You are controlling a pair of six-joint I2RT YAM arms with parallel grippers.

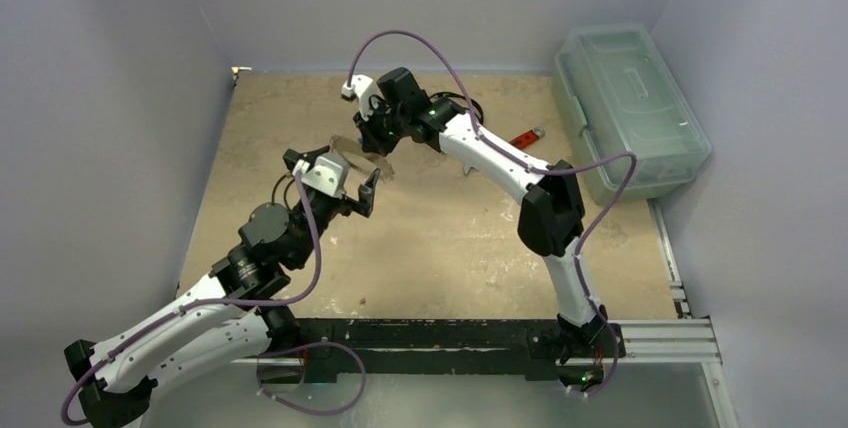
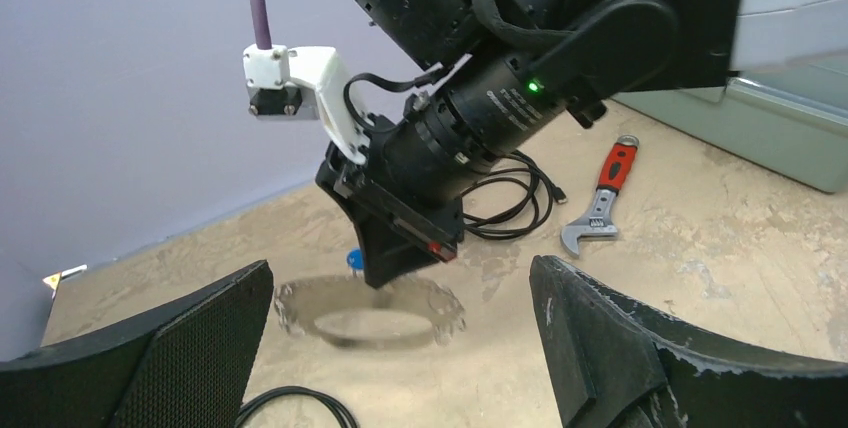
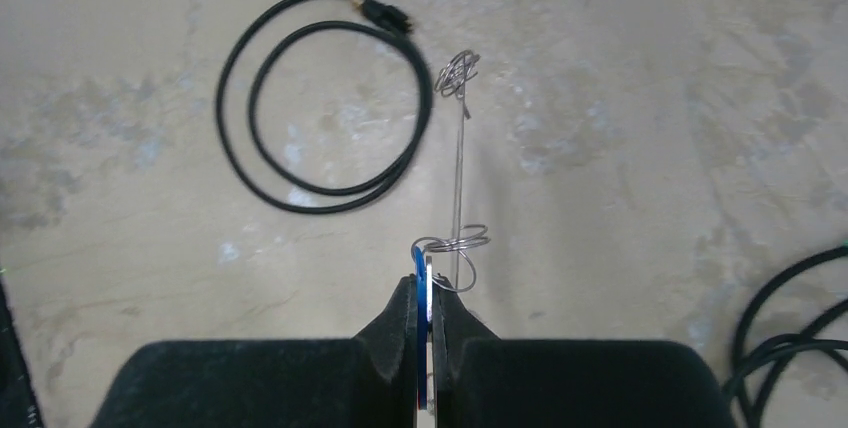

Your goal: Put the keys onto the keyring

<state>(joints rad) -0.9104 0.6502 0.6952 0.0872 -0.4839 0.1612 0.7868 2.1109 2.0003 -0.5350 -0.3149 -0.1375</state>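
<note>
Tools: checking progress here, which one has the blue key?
The right tool, pinched shut on the blue key; the left tool stands wide open.

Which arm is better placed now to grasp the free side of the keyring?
Left, probably. The left gripper is open, with the keyring ahead between its fingers. The right gripper is shut on the blue key at the ring's edge, so it is busy.

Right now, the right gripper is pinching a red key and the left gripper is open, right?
No: the key pinched in the right gripper is blue, not red; the right wrist view shows it. The left gripper is open.
</note>
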